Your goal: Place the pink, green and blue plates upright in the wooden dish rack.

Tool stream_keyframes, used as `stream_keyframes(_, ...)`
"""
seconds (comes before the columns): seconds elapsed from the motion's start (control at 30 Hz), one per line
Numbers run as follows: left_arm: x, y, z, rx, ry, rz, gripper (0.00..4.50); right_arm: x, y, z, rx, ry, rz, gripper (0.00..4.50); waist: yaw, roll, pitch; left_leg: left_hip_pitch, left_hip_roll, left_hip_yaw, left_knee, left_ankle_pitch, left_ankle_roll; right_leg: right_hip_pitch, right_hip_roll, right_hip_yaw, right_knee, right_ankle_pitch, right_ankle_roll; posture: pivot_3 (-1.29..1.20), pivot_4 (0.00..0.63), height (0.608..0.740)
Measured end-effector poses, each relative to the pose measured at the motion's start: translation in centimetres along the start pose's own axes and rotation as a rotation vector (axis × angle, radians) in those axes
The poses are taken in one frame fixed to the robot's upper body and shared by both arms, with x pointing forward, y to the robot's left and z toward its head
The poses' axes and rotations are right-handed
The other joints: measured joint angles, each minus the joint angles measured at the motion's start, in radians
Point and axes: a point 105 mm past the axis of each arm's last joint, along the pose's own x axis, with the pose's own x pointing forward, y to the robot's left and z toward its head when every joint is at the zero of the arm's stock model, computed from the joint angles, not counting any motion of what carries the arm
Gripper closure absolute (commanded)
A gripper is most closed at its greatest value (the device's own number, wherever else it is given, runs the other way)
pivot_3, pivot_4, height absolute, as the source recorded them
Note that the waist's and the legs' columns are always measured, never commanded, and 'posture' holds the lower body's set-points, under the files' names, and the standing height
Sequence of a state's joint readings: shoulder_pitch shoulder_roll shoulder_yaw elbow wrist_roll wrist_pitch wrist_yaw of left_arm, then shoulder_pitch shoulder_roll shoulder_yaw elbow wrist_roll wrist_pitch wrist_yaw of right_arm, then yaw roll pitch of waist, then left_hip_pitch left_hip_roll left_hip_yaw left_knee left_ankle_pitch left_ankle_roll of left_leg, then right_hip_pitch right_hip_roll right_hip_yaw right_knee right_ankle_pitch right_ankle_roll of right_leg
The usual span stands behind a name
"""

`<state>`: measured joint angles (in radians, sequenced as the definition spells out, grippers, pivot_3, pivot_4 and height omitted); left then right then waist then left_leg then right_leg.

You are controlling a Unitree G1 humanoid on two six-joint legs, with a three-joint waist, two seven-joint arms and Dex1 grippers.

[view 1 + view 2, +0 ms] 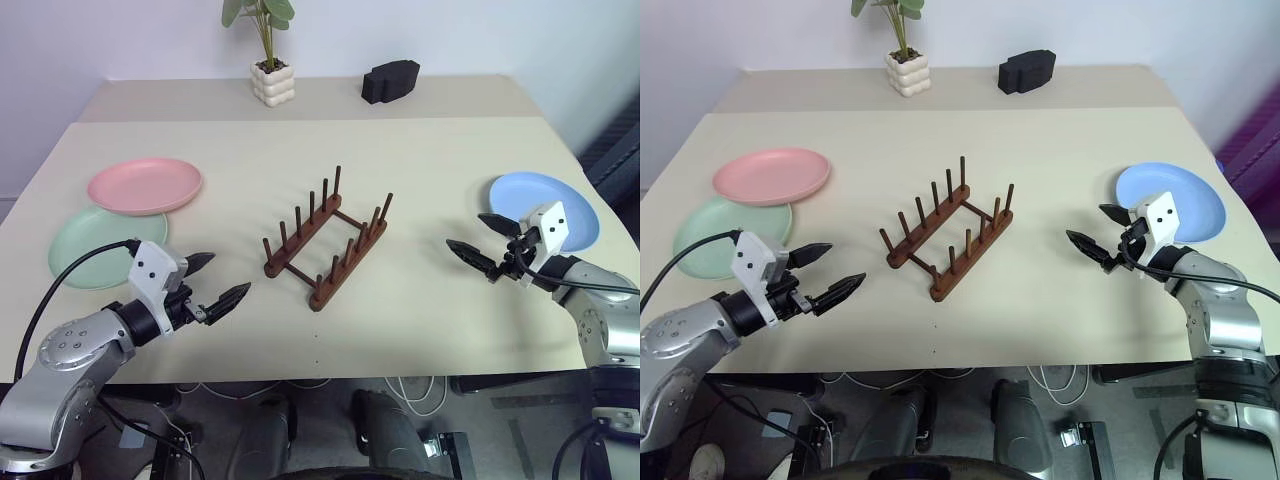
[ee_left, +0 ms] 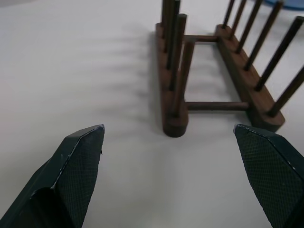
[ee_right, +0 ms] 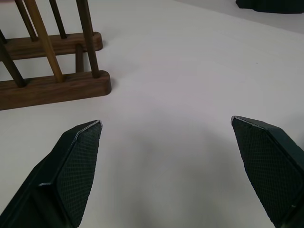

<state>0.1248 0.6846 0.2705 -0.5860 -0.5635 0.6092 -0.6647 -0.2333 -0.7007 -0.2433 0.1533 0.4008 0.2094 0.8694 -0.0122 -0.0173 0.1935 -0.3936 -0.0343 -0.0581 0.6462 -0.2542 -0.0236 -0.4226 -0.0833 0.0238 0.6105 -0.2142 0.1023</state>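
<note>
Nearest us, the left gripper (image 1: 214, 279) hovers over the cream bench (image 1: 420, 160) with its jaws spread wide and nothing between them, aimed toward the rack. Across on the right, the right gripper (image 1: 484, 241) hangs low too, jaws released and empty, pointing inward. Between them, mid-bench, sits the small dark brown wooden dish rack (image 1: 328, 238) with its two rows of upright pegs, every slot bare. Just behind the left gripper lies the round mint green plate (image 1: 85, 250), flat, with the pastel pink plate (image 1: 144, 185) overlapping its far edge. Just behind the right gripper, the light blue plate (image 1: 560, 198) lies flat. At the far edge stand a potted green plant in a white bubbly pot (image 1: 271, 78) and a black block-shaped object (image 1: 390, 80).
</note>
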Motion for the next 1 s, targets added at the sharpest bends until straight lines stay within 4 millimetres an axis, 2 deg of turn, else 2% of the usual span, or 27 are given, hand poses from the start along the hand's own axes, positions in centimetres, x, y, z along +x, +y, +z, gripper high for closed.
stream_keyframes(0.1, 0.6, -1.4, -0.3, -0.003, 0.034, -0.115, 0.00, -0.3, 0.4, -0.3, -0.002, 0.010, 0.000, 0.04, 0.001, 0.000, 0.000, 0.000, 0.000, 0.000, 0.000, 0.000, 0.000, 0.000, 0.000, 0.000, 0.000, 0.000, 0.000, 0.00, 0.150, 0.730)
stream_keyframes(0.23, 2.2, -3.2, 0.5, 0.031, 0.020, -0.252, 0.00, -0.5, 0.6, -0.1, -0.013, 0.004, -0.004, 0.04, 0.002, 0.000, 0.000, 0.000, 0.000, 0.000, 0.001, 0.000, 0.000, 0.001, 0.000, 0.000, 0.000, 0.000, 0.000, 0.00, 0.150, 0.730)
stream_keyframes(0.4, 3.9, -4.6, 0.1, 0.024, 0.037, -0.341, 0.00, -0.7, 0.7, -0.7, -0.006, 0.012, -0.010, 0.04, -0.002, 0.000, 0.000, 0.000, 0.000, 0.000, 0.000, 0.000, 0.000, 0.001, 0.000, 0.000, 0.000, 0.000, 0.000, 0.00, 0.150, 0.730)
stream_keyframes(0.57, 6.1, -7.1, -2.2, -0.020, 0.103, -0.408, 0.00, -1.0, 0.1, -1.4, 0.000, 0.010, -0.025, 0.04, 0.000, 0.000, 0.000, 0.000, -0.001, 0.001, 0.001, 0.000, 0.000, 0.001, 0.000, 0.000, 0.001, 0.000, 0.000, 0.00, 0.150, 0.730)
stream_keyframes(0.67, 7.2, -7.4, -3.0, -0.027, 0.120, -0.387, 0.00, -1.1, 0.1, -1.7, 0.001, 0.002, -0.026, 0.04, 0.000, 0.000, 0.000, 0.001, -0.001, 0.001, 0.001, 0.000, 0.000, 0.001, 0.000, 0.000, 0.001, 0.000, 0.000, 0.00, 0.150, 0.730)
stream_keyframes(0.77, 8.1, -6.9, -3.6, -0.023, 0.127, -0.337, 0.00, -1.2, 0.1, -1.8, -0.002, -0.002, -0.026, 0.04, -0.001, 0.000, 0.000, 0.001, -0.001, 0.000, 0.001, 0.000, 0.000, 0.001, 0.001, 0.000, 0.002, 0.000, 0.000, 0.00, 0.150, 0.730)
stream_keyframes(0.97, 9.4, -7.3, -3.8, -0.027, 0.078, -0.318, 0.00, -1.3, -0.1, -2.1, -0.003, -0.005, -0.033, 0.04, 0.005, 0.003, -0.001, 0.003, -0.001, 0.000, 0.003, 0.000, 0.000, 0.005, 0.000, 0.000, 0.001, 0.000, 0.000, 0.00, 0.150, 0.730)
stream_keyframes(1.0, 9.6, -7.4, -3.8, -0.031, 0.071, -0.314, 0.26, -1.3, -0.1, -2.1, -0.003, -0.006, -0.033, 0.01, 0.006, 0.003, -0.001, 0.003, -0.001, 0.000, 0.003, 0.000, 0.000, 0.006, 0.000, 0.000, 0.001, 0.000, 0.001, 0.00, 0.150, 0.730)
